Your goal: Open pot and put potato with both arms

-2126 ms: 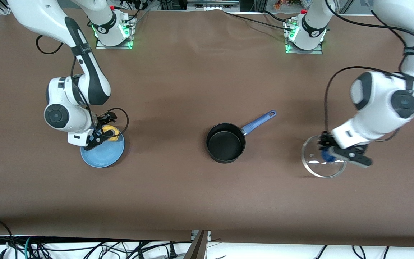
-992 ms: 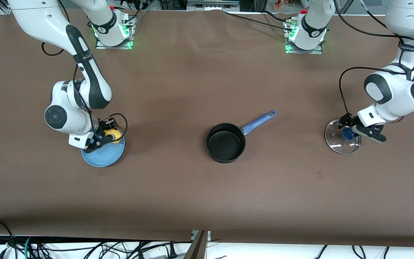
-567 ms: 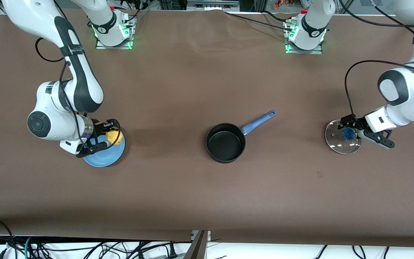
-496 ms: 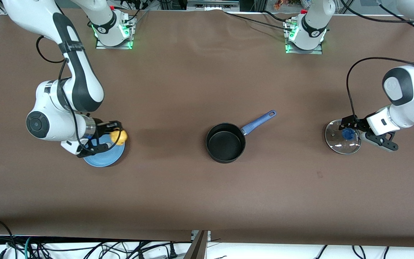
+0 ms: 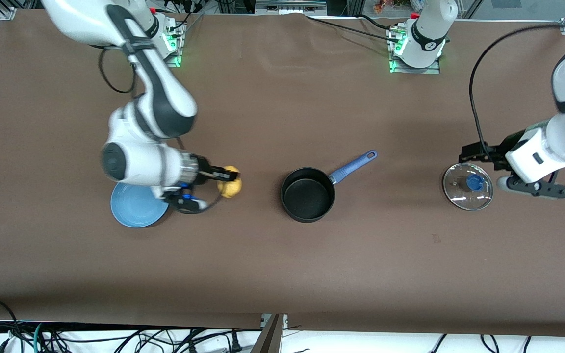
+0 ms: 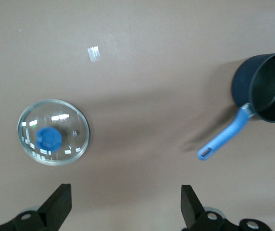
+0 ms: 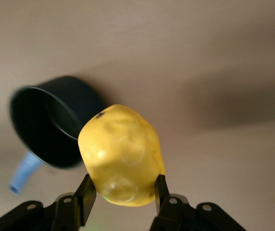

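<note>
Right tool (image 5: 224, 180) clenches the potato (image 5: 229, 188) aloft between plate (image 5: 133, 212) and uncovered pot (image 5: 308, 194); left tool (image 6: 123, 204), released, hovers beside the set-aside lid (image 5: 467, 186).

Clear glass lid (image 5: 467, 187), matt black pot (image 5: 308, 194)

Front view: looked down from high across the table, facing both arm bases — it took in the whole tabletop.
Left wrist view: looked straight down from well above the lid (image 6: 54, 132) and pot (image 6: 267, 86).
Right wrist view: sat close on the potato (image 7: 121, 155), the pot (image 7: 51, 120) farther off.
Shared: all three views held the pot (image 5: 308, 194).
</note>
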You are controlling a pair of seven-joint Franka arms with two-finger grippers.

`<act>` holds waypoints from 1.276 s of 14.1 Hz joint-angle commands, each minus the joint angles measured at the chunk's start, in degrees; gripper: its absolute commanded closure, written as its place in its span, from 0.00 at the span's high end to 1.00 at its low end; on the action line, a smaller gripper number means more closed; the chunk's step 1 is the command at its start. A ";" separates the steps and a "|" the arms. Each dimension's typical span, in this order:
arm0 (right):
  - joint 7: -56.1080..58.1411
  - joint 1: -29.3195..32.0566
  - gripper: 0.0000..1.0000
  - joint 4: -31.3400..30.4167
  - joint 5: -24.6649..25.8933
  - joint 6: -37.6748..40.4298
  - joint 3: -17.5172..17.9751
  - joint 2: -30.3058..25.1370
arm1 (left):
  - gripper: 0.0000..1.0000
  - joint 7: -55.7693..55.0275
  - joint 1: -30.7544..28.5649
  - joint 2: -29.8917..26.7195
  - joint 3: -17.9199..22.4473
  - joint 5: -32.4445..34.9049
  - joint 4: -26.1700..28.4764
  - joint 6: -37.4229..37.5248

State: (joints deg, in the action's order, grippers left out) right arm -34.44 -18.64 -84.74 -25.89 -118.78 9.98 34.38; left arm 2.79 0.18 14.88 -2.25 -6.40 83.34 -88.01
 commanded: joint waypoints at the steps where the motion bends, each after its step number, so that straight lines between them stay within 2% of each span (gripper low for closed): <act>1: -13.15 -7.17 0.50 8.08 -0.74 -8.27 0.04 7.17 | 1.00 -3.06 0.43 -2.56 -0.12 1.30 -2.92 6.78; 4: -23.54 -13.51 0.53 10.03 -0.66 -20.92 0.04 10.52 | 1.00 -7.78 1.84 -4.15 -0.21 2.00 -4.41 9.87; 6: -27.16 -15.80 0.78 10.03 -0.57 -26.31 -0.05 10.97 | 1.00 -7.72 1.75 -4.16 0.66 1.57 -4.50 9.79; 7: -27.87 -16.42 1.00 10.03 -0.57 -26.94 -0.05 10.97 | 1.00 -7.72 2.01 -4.24 0.58 1.83 -4.50 9.96; 10: -27.53 -16.43 1.00 10.29 -0.48 -26.68 -0.05 10.09 | 1.00 -10.69 3.86 -4.07 0.05 1.83 -4.59 9.79; 12: -27.53 -16.17 1.00 11.96 0.13 -25.46 -0.31 9.74 | 1.00 -8.09 3.95 -3.89 -0.21 4.19 -4.68 9.09; 14: -26.22 -15.03 1.00 11.79 3.62 -21.34 -2.06 7.82 | 1.00 -6.49 3.86 -3.80 -0.21 4.38 -4.59 8.38; 16: -23.50 -14.41 1.00 11.00 8.81 -13.10 -5.57 4.48 | 1.00 -6.57 3.86 -3.54 -0.21 4.29 -4.68 8.47; 18: -14.83 -13.54 1.00 11.00 9.19 -2.57 -9.88 1.41 | 1.00 -6.57 3.95 -3.28 -0.30 4.38 -4.77 8.56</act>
State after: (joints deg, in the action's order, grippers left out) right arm -56.13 -33.29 -72.61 -17.54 -129.83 3.09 39.80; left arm -5.10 3.90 10.91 -2.43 -3.66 79.65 -79.52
